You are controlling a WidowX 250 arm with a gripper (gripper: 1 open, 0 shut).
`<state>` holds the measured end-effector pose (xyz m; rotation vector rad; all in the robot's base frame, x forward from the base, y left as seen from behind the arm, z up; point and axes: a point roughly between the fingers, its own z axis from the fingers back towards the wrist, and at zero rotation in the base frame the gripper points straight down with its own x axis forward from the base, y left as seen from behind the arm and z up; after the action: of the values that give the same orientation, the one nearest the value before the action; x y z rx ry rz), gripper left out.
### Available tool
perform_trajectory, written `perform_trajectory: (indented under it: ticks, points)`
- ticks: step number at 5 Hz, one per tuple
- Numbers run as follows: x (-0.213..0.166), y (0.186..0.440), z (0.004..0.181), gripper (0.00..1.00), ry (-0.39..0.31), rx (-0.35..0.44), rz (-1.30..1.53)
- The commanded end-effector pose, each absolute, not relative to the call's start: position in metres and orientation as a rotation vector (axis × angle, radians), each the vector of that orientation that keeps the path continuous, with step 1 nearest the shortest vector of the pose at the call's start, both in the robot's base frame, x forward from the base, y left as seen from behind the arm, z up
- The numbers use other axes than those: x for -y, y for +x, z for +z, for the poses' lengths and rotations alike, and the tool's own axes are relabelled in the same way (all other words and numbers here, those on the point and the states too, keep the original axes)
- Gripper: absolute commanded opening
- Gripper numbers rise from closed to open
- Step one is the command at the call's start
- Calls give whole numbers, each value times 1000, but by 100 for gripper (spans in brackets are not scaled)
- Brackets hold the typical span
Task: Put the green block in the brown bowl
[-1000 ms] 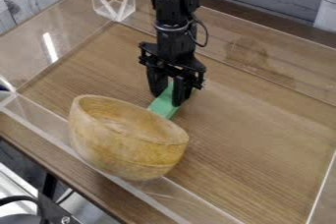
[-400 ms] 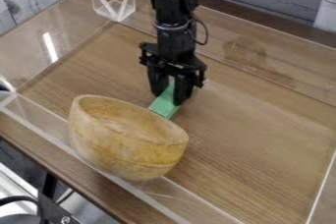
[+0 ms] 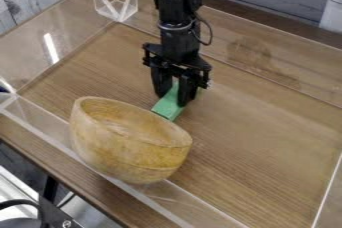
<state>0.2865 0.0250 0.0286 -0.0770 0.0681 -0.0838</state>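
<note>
Green block (image 3: 167, 108) sits clamped between the gripper's (image 3: 178, 96) closed jaws.

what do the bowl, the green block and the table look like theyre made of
Brown bowl: looks like wood, pale, with visible grain and a slight sheen. Green block: uniform bright green, matte; painted wood or plastic, can't tell which. Table: wood-grain planks, possibly laminate.

Grainy wooden brown bowl (image 3: 127, 140)
</note>
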Motion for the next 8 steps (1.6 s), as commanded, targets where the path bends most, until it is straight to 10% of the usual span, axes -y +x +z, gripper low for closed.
perform_trajectory:
  ticks: [1,3,4,8]
  points:
    - [-16,291,24,0,-83,-50,-114]
    - [-11,289,26,0,-98,-47,-120]
    - [-12,288,35,100,-107,-46,-110]
    - [-38,288,121,100,-124,80,-44]
